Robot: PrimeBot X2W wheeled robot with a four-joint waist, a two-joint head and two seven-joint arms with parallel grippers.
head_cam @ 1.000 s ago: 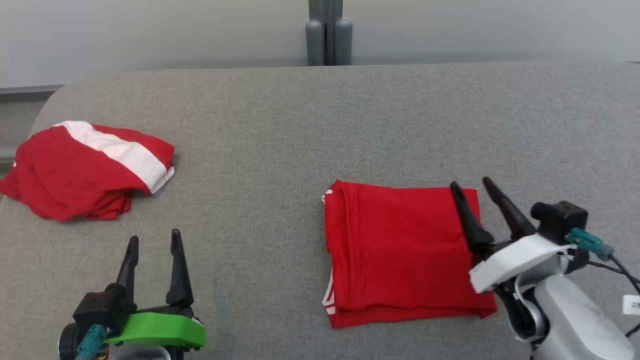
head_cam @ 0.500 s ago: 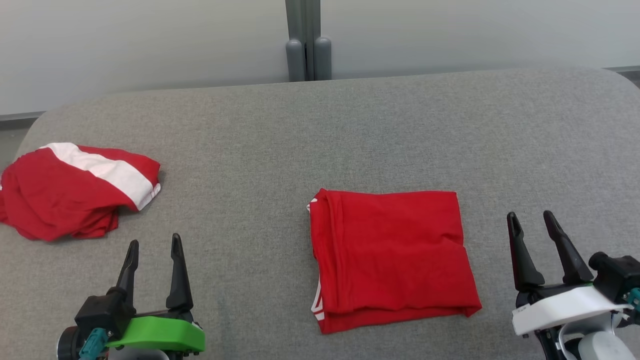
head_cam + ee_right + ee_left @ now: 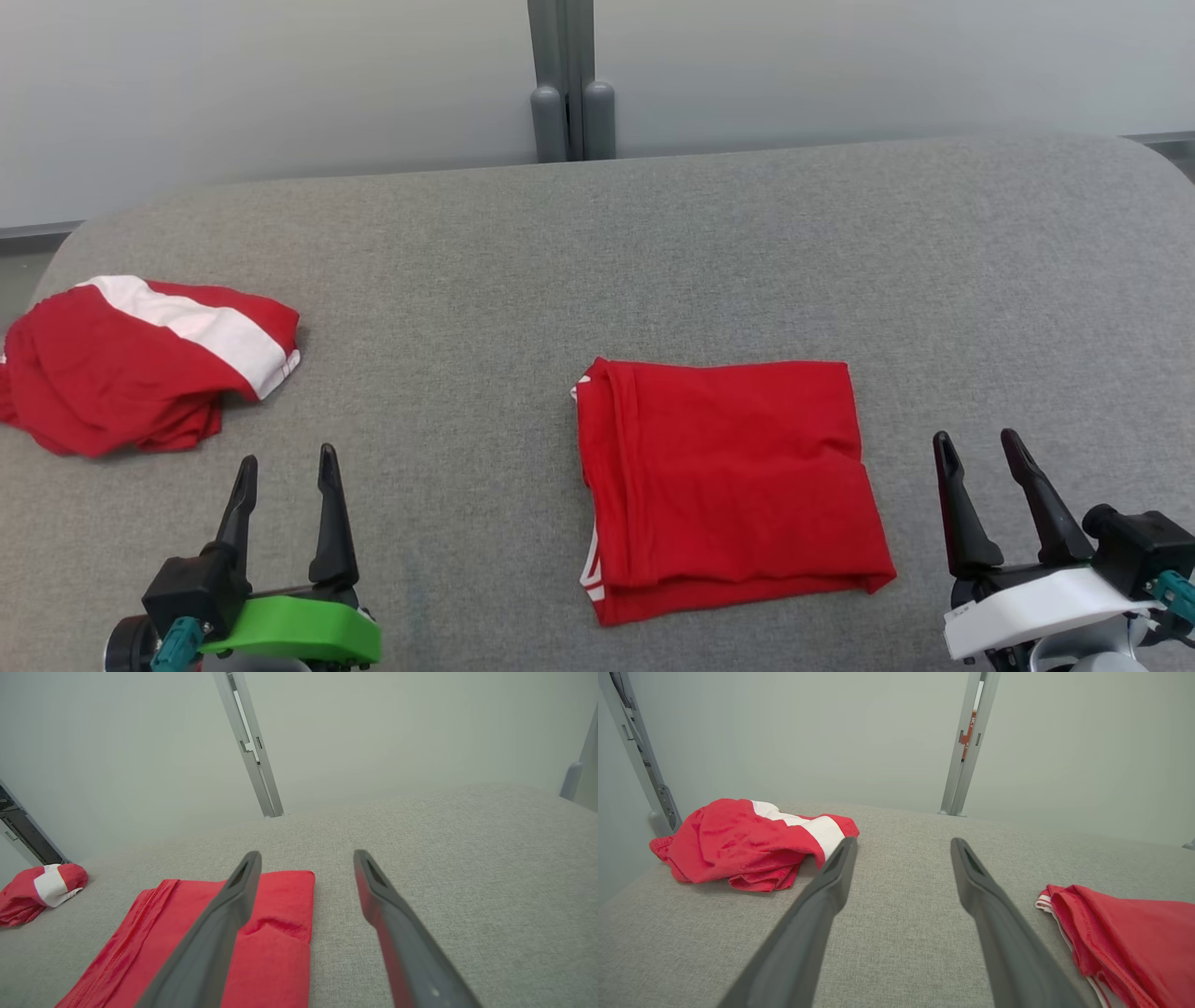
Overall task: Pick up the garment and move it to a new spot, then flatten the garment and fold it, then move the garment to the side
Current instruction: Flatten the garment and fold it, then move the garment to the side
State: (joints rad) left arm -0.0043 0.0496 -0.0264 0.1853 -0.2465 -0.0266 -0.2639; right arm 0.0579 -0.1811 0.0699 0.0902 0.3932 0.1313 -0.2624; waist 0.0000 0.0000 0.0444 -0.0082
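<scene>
On the grey surface the folded red garment lies flat at the near right of the middle. A crumpled red garment with a white band lies well apart at the left, and a grey post stands behind the far edge. The left end effector and the right end effector are both released with fingers spread and hold nothing; the right one is near the folded garment's right edge but apart from it. The crumpled garment's left edge is cut off in the head view.
</scene>
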